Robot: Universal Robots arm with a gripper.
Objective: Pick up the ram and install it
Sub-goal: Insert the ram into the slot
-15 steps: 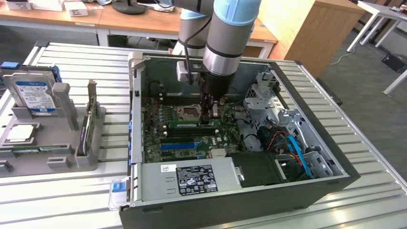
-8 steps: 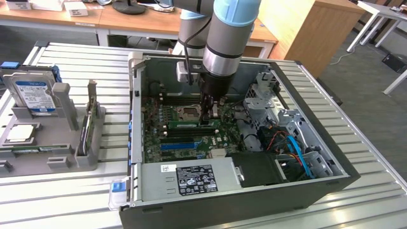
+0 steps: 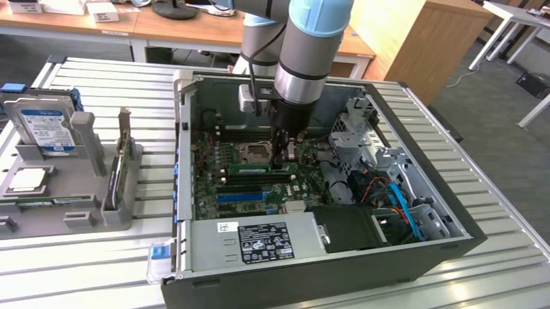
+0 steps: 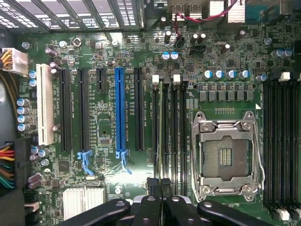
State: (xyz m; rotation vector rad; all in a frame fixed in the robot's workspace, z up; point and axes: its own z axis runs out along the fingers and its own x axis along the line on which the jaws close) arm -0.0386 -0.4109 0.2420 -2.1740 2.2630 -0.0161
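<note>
One stick decides this step, so we read the scene from the exterior view's left. On that side a grey rack (image 3: pixel 86 212) carries a hard drive (image 3: pixel 45 127), well apart from the work. Next stands the open computer case (image 3: pixel 183 161) with its motherboard (image 3: pixel 213 187) facing up. On the board, between the blue slot connector (image 3: pixel 245 196) and the CPU socket (image 3: pixel 257 152), the ram (image 3: pixel 254 169) stands on edge along a memory slot. The gripper (image 3: pixel 282 161) comes straight down on the end of the stick toward the exterior view's right.

In the wrist view the fingers (image 4: pixel 149 188) are narrow, pinched on the ram (image 4: pixel 161 127), whose thin edge runs out from between them in line with the black slots.

We judge that a good seating needs the stick upright and parallel to its slot, with the push straight down. Because the grip sits at one end, the other end may ride high, so we watch for tilt. We cannot tell whether the white latches (image 4: pixel 155 79) have caught.

Further right, the blue cables (image 3: pixel 400 199) lie well apart from the arm.
</note>
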